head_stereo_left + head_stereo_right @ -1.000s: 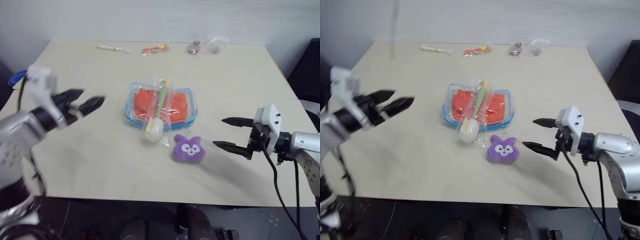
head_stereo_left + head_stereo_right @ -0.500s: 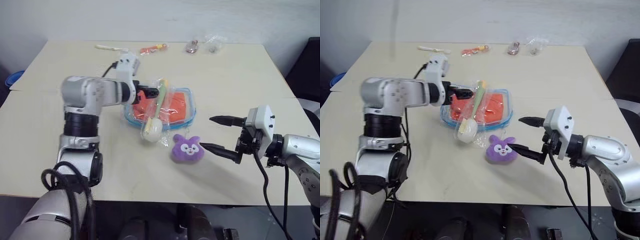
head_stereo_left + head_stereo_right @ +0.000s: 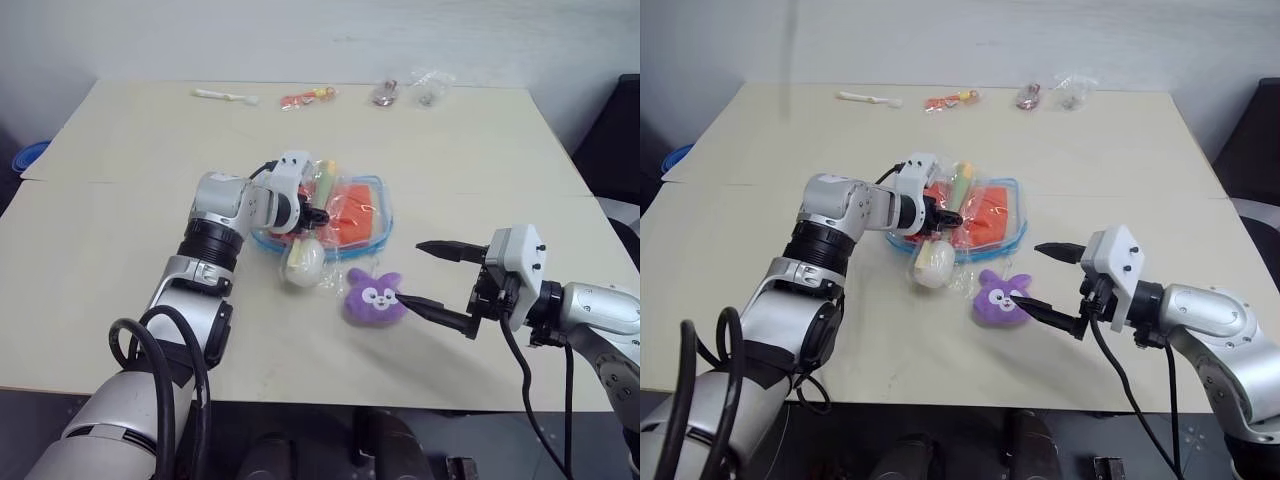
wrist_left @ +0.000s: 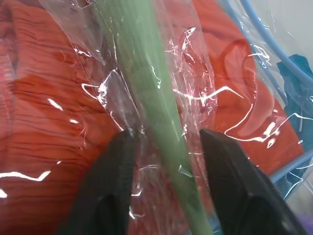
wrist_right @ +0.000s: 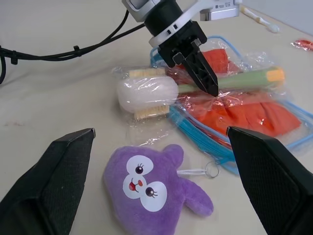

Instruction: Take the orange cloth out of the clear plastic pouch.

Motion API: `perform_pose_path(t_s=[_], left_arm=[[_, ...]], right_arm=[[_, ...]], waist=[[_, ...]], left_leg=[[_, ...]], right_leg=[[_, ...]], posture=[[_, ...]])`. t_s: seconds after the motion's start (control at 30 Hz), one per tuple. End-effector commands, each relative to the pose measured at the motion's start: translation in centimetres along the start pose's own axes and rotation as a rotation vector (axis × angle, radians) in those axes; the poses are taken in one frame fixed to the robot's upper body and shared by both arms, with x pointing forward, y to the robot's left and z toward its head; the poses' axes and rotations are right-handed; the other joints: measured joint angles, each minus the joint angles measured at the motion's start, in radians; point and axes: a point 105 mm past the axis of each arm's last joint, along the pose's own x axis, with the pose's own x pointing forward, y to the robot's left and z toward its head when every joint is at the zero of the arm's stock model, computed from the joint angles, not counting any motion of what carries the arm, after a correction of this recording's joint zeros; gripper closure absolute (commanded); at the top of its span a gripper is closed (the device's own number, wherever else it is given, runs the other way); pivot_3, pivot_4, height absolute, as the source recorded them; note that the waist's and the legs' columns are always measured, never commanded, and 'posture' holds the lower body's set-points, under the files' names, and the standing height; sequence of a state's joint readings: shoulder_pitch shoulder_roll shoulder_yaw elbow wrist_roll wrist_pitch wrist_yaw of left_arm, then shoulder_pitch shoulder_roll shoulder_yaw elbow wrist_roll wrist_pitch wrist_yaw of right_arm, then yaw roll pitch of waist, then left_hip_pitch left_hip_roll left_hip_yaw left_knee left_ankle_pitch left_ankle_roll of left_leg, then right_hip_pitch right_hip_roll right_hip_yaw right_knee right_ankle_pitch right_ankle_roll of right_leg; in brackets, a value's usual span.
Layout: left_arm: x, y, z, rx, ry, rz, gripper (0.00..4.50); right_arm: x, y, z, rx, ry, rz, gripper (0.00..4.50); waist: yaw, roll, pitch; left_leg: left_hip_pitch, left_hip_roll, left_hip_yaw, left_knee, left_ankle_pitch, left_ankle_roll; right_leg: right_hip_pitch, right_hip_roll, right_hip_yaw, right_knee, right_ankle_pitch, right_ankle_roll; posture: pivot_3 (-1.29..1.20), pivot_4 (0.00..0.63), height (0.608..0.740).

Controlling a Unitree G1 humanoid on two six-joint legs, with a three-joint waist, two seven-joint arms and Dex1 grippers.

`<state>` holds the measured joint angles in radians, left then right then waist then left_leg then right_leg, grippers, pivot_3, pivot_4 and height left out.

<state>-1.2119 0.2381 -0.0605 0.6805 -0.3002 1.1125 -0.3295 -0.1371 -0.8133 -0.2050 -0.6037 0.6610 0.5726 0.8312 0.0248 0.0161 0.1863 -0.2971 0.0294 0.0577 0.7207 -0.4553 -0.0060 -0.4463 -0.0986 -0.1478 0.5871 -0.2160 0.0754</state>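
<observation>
Spreading wide under everything, the pale table [image 3: 120, 260] carries the clear plastic pouch [image 3: 378, 225] near its middle, with the orange cloth [image 3: 355, 212] inside it. A narrow clear bag [image 5: 161, 93] holding a green and white item lies across the pouch. The left gripper [image 4: 164, 147] presses down on that bag, its fingers narrowed on either side of the green handle [image 4: 146, 88]; whether they actually grip it I cannot tell. The right gripper [image 3: 425, 277] hovers with fingers wide, its lower finger just beside the purple plush bunny [image 3: 373, 297]. Small packets [image 3: 400, 92] sit along the far edge.
</observation>
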Motion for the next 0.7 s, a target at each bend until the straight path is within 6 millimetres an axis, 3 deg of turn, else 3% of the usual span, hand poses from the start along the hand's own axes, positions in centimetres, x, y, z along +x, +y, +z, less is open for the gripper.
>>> perform_pose_path(t_s=[0.03,0.1,0.2,0.27,0.37,0.43,0.5,0.57,0.7], left_arm=[[-0.9,-0.7,1.9,0.027,-0.056,-0.011,3.57],[-1.6,-0.5,2.4,0.008,-0.073,-0.004,4.08],[-3.6,0.1,3.6,-0.038,-0.12,0.006,4.1],[-8.1,3.1,5.1,-0.105,-0.229,0.096,4.1],[-13.5,7.0,5.0,-0.207,-0.33,0.237,4.1],[-17.6,10.5,3.4,-0.264,-0.373,0.389,4.1],[-22.5,14.6,-0.3,-0.342,-0.376,0.571,4.1],[-25.9,17.4,-3.8,-0.394,-0.347,0.717,4.1],[-30.0,20.7,-9.6,-0.488,-0.292,0.868,4.1]], right_arm=[[-0.3,0.1,1.2,-0.036,-0.037,-0.011,0.0],[-0.2,0.0,1.3,-0.039,-0.04,-0.011,0.0],[0.0,-0.1,1.4,-0.044,-0.045,-0.003,0.0],[0.7,-0.1,1.6,-0.044,-0.059,0.034,0.0],[1.5,-0.1,1.8,-0.051,-0.069,0.087,0.0],[2.1,-0.2,2.0,-0.058,-0.077,0.125,0.0],[2.7,-0.2,2.4,-0.065,-0.089,0.17,0.0],[3.1,-0.3,2.7,-0.068,-0.099,0.207,0.0],[3.8,-0.1,3.0,-0.069,-0.11,0.279,0.0]], waist=[[0.0,0.0,0.0],[-0.001,0.0,0.0],[-0.002,-0.001,0.0],[-0.012,-0.003,0.002],[-0.039,-0.005,0.003],[-0.048,-0.005,0.003],[-0.054,-0.005,0.003],[-0.056,-0.005,0.004],[-0.034,-0.009,0.004]], left_leg=[[0.0,0.0,0.0,0.0,0.0,0.0],[0.0,0.0,0.0,0.0,0.0,0.0],[0.0,0.0,0.0,0.0,0.0,0.0],[0.0,0.0,0.0,0.0,0.0,0.0],[0.0,0.002,0.001,-0.001,0.001,-0.001],[0.003,0.001,0.001,-0.004,0.001,-0.001],[0.009,0.001,0.002,-0.004,0.001,-0.001],[0.014,0.0,0.006,-0.007,0.001,-0.001],[0.011,0.001,0.004,-0.005,0.001,-0.002]], right_leg=[[0.0,0.0,0.0,0.0,0.0,0.0],[0.0,0.0,0.0,0.0,0.0,0.0],[0.0,0.0,0.0,0.0,0.0,0.0],[0.0,0.0,0.001,0.0,0.0,0.0],[-0.003,0.002,0.003,0.002,0.0,0.0],[-0.004,0.002,0.004,0.003,0.0,-0.001],[-0.004,0.002,0.006,0.004,0.0,-0.001],[-0.004,0.002,0.01,0.004,0.0,-0.001],[-0.005,0.003,0.01,0.004,-0.001,-0.001]], posture=[[0.0,0.15,0.74],[0.0,0.15,0.74],[0.0,0.15,0.74],[0.0,0.15,0.74],[0.0,0.15,0.74],[0.0,0.15,0.74],[0.0,0.15,0.74],[0.0,0.15,0.74],[0.0,0.15,0.74]])
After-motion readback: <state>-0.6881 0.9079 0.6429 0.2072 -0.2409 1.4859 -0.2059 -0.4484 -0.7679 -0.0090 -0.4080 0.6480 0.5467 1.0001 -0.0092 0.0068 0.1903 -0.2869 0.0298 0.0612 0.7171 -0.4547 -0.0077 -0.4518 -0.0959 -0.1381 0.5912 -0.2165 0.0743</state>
